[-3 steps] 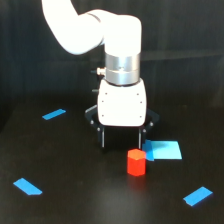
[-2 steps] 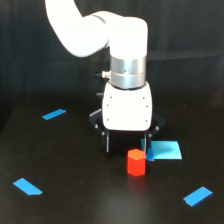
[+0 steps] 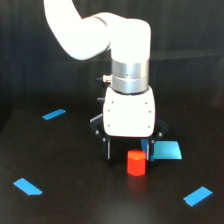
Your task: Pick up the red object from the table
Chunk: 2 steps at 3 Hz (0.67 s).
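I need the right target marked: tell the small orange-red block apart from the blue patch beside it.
The stubby orange-red block stands raised off the matte black table; the flat bright blue patch lies flush on it. The block is narrower, the patch wider. The block sits below the end effector; the patch lies to the exterior view's right. Both rest on the table.

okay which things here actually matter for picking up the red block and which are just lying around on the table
Part of the job:
red block
hand, open, its fingers either side of the block
black table

Just lying about:
blue patches: far left, near left, by the hand, near right
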### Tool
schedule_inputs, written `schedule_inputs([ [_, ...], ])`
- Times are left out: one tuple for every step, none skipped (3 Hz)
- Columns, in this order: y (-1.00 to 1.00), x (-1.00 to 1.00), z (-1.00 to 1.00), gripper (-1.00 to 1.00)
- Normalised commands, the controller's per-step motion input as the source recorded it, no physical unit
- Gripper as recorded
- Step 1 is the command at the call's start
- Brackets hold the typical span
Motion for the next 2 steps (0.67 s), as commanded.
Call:
schedule_inputs([
  [-0.28,0.11,0.04,0.56],
  [-0.05,0.14,0.14,0.06],
])
